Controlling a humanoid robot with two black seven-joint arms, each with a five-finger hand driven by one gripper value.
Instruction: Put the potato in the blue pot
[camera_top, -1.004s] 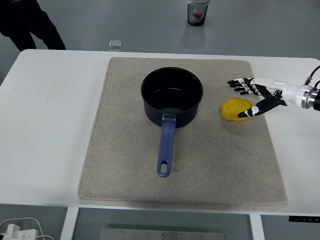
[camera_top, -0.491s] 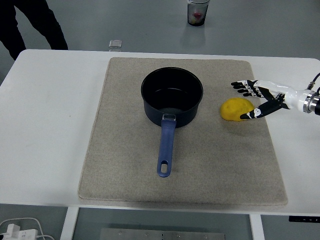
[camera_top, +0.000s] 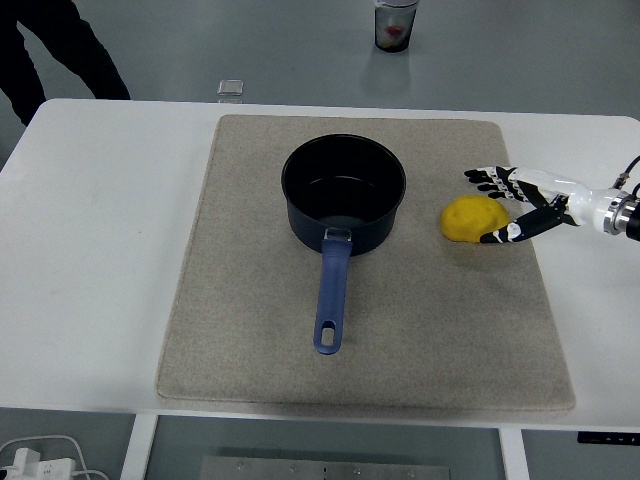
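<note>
The yellow potato (camera_top: 472, 218) lies on the beige mat (camera_top: 430, 320), to the right of the blue pot (camera_top: 343, 193). The pot is empty, and its handle (camera_top: 330, 297) points toward the table's near edge. My right hand (camera_top: 508, 207) comes in from the right edge and sits right beside the potato's right side. Its fingers are spread above the potato and its thumb (camera_top: 512, 231) is just below; it holds nothing. The left arm is out of view.
A small clear object (camera_top: 231, 89) lies at the table's far edge. A cup (camera_top: 396, 24) stands on the floor beyond the table. A person's dark legs (camera_top: 50, 50) show at the top left. A white plug and cable (camera_top: 35, 460) lie below the table at bottom left.
My right hand has drawn back slightly to the right and a little lower. The potato and the pot have not moved. The person at top left has shifted.
</note>
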